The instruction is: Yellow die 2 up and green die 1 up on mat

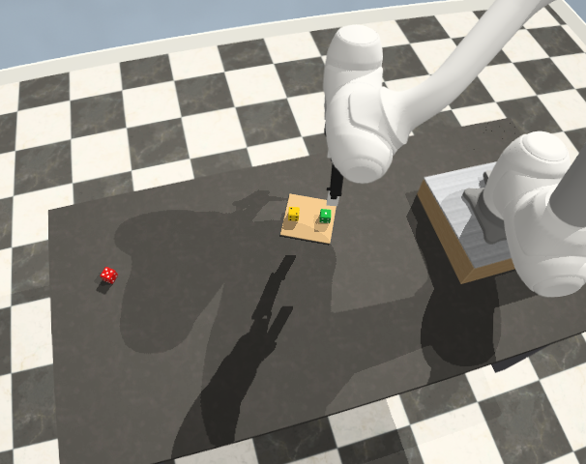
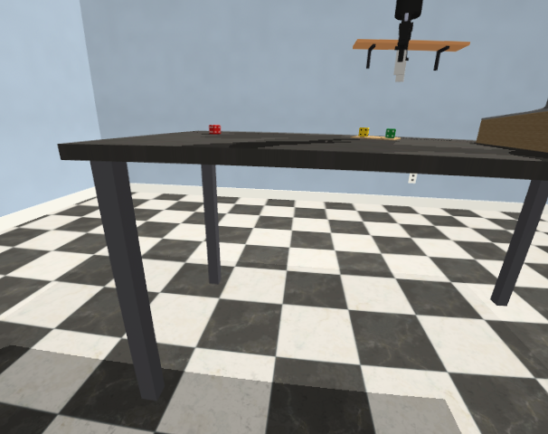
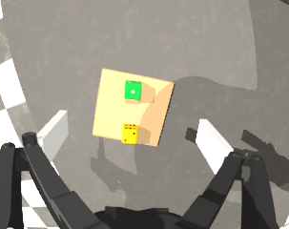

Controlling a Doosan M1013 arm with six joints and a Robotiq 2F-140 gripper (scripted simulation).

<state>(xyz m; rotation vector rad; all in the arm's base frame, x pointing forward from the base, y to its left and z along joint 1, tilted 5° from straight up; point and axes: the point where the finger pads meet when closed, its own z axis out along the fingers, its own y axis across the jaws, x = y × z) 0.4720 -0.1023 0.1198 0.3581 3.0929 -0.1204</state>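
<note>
The yellow die (image 1: 293, 214) and the green die (image 1: 325, 216) both sit flat on the tan mat (image 1: 308, 218), apart from each other. In the wrist view the green die (image 3: 133, 91) shows one white dot on top, and the yellow die (image 3: 129, 134) lies nearer me on the mat (image 3: 133, 107). The red die (image 1: 108, 275) sits on the dark table far to the left, off the mat. My gripper (image 2: 400, 72) hangs high above the mat, open and empty; its fingers spread wide in the wrist view.
A wooden base block (image 1: 460, 227) holding the arm stands at the table's right side. A wall shelf (image 2: 411, 45) hangs behind the gripper in the exterior view. The arm's large elbow (image 1: 356, 100) hides part of the table behind the mat.
</note>
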